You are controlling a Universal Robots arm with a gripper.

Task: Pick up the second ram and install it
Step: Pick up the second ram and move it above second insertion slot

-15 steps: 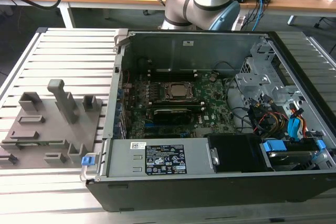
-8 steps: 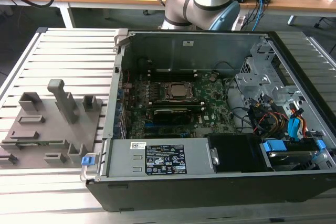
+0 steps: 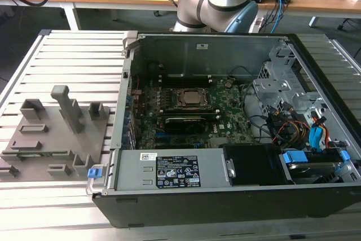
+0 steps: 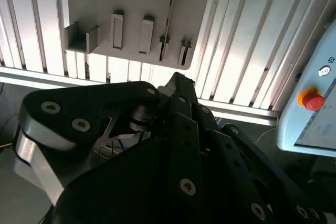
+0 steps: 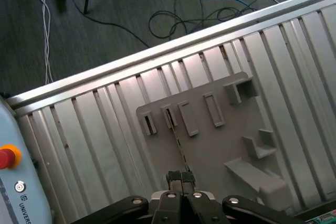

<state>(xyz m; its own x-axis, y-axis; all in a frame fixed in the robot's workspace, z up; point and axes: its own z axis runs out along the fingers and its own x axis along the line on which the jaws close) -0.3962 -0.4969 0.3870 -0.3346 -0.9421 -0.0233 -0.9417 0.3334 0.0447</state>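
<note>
My gripper (image 5: 181, 178), apparently pressed together and empty, hangs above the second ram (image 5: 178, 142), whose thin edge runs lengthwise beneath it.

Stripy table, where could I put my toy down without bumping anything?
Bare table slats lie between the grey holder tray and the table's far edge, and another strip runs along the near edge in front of the tray. Inside the computer case it is crowded with cables and the motherboard.
</note>
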